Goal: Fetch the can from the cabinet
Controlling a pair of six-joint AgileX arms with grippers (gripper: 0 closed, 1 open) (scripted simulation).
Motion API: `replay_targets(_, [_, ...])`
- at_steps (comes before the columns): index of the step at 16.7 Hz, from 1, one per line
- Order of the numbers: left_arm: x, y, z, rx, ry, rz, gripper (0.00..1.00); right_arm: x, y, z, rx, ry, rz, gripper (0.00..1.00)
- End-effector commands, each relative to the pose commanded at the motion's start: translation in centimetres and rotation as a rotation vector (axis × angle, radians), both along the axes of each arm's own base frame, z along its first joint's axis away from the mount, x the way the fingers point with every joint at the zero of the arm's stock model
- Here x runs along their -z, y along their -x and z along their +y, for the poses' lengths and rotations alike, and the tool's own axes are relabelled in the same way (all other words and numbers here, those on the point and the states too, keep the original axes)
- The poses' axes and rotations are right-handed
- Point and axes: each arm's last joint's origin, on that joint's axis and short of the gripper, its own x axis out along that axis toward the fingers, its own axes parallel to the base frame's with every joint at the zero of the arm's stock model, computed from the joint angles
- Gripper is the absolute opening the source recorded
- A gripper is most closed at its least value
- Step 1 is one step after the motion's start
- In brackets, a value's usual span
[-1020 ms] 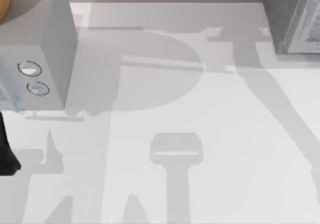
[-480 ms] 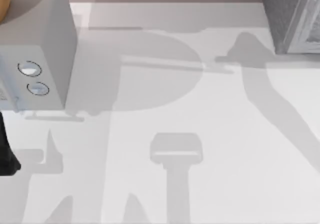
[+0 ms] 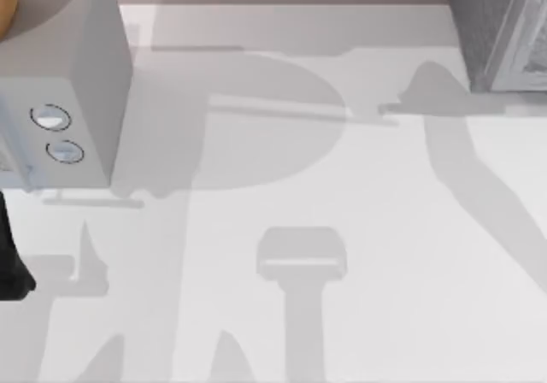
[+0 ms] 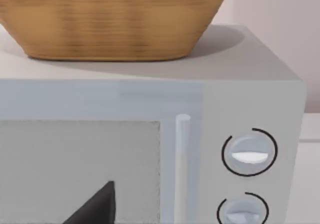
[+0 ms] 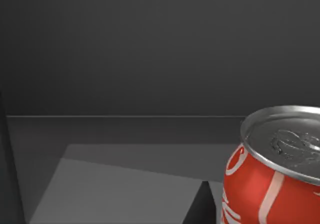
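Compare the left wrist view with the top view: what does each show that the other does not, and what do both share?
Left wrist view alone: the right part of the front of the microwave, with its door window and vertical handle, and the weave of the wicker basket standing on its roof.
Top view alone: the white table crossed by arm shadows, and a grey cabinet at the far right corner.
Both: the microwave, its two dials, and the basket.

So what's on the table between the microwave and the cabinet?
Nothing but shadows: in the top view the white table lies bare between the microwave and the cabinet.
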Motion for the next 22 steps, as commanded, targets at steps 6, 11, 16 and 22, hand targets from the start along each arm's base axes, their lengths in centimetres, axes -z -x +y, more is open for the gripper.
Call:
replay_targets(6, [0.0,0.0,0.0,0.000,0.000,0.000,1.00,2.5,1.2,-2.0,-0.002,0.005,0.007,0.00])
replay_targets(11, [0.0,0.0,0.0,0.000,0.000,0.000,1.00,4.8,2.4,-3.5,-0.003,0.007,0.010,0.00])
replay_targets(16, [0.0,0.0,0.0,0.000,0.000,0.000,1.00,7.4,3.5,-4.9,-0.003,0.010,0.014,0.00])
replay_targets(22, [0.0,0.0,0.0,0.000,0.000,0.000,1.00,10.7,4.9,-6.4,0.005,0.007,0.007,0.00])
